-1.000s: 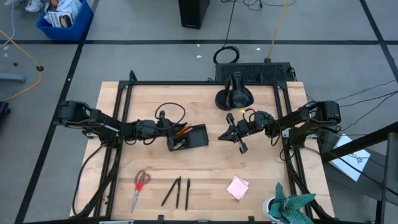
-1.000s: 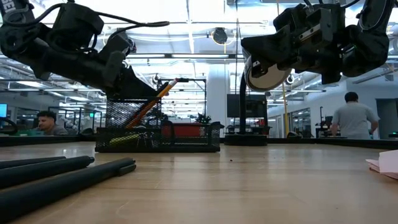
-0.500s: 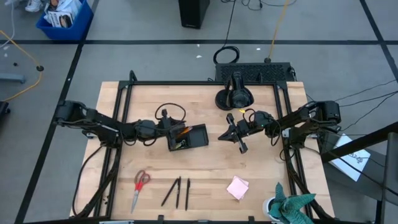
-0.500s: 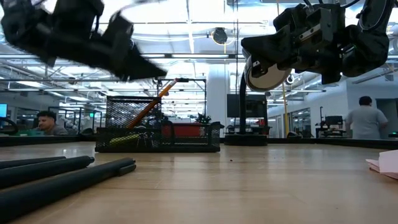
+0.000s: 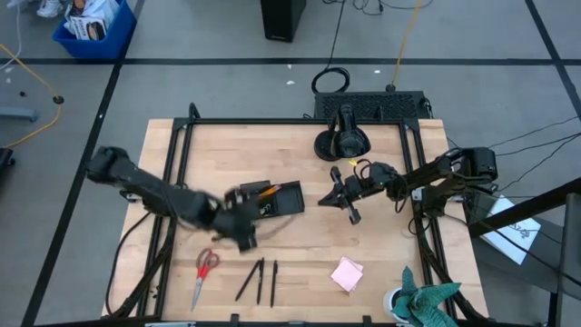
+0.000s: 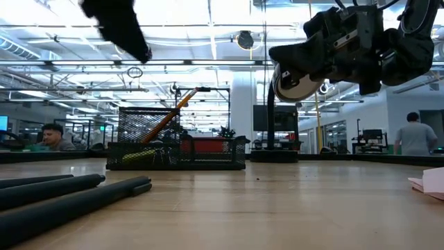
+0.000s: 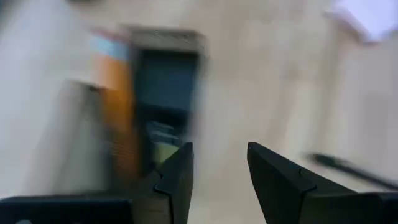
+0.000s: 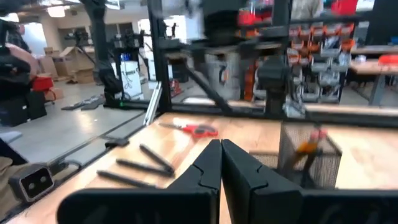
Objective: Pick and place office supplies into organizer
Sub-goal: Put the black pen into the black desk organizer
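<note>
1. High view: the left gripper (image 5: 243, 234), blurred, hangs just beside the small black mesh organizer tray (image 5: 289, 199) holding orange pencils (image 5: 266, 192); 3 black pens (image 5: 259, 280) and red-handled scissors (image 5: 205, 270) lie nearer the table edge.
2. Left wrist view: its fingers (image 7: 178, 179) are spread, empty.
3. Right wrist view: the right gripper (image 8: 221, 163) is pressed together.

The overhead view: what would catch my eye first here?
Probably the blurred left gripper, open and empty, just off the small black mesh organizer holding an orange pencil. Near the table's front edge lie red-handled scissors, black pens and a pink sticky-note pad.
</note>
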Controlling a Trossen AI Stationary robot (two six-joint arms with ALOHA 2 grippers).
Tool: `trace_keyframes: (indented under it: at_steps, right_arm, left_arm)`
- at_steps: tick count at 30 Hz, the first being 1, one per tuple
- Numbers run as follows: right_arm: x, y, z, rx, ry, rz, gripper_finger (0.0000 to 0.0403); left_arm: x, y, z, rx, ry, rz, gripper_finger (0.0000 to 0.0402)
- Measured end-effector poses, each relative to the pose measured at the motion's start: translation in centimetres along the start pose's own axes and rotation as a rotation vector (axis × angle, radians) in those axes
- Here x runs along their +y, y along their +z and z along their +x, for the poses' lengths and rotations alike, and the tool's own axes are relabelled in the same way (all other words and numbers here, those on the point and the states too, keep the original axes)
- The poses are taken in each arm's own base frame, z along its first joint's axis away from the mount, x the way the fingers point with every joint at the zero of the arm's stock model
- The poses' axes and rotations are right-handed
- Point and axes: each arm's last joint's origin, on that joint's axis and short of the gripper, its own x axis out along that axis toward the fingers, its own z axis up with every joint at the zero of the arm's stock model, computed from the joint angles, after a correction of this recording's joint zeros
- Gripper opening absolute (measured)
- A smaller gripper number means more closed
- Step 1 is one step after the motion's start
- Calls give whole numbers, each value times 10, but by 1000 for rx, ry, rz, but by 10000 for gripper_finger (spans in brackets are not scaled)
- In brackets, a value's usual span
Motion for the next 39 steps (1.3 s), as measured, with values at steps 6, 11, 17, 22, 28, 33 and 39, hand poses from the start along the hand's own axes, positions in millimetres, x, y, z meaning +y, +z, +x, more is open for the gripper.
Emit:
trace_keyframes:
  at_steps: [6,11,17,22,28,33,39]
  right_arm:
    - [0,-4,0,40,-2,22,4]
    - [0,-3,0,31,-1,43,4]
    - [0,-3,0,28,-2,42,4]
    - [0,-1,0,12,-1,27,4]
    - [0,-1,0,5,-1,22,4]
    - [0,-1,0,6,-1,24,4]
    - [0,-1,0,9,-2,31,4]
  left_arm:
    - [-76,-33,32,122,-212,-228,157]
    - [-109,-56,56,186,-246,-273,157]
    - [-121,-68,68,348,-164,-411,157]
    - [-122,-72,75,396,-131,-410,157]
    - [-111,-70,78,421,-60,-421,156]
    - [-104,-69,79,460,-13,-434,156]
    - [-105,-72,88,481,-13,-428,156]
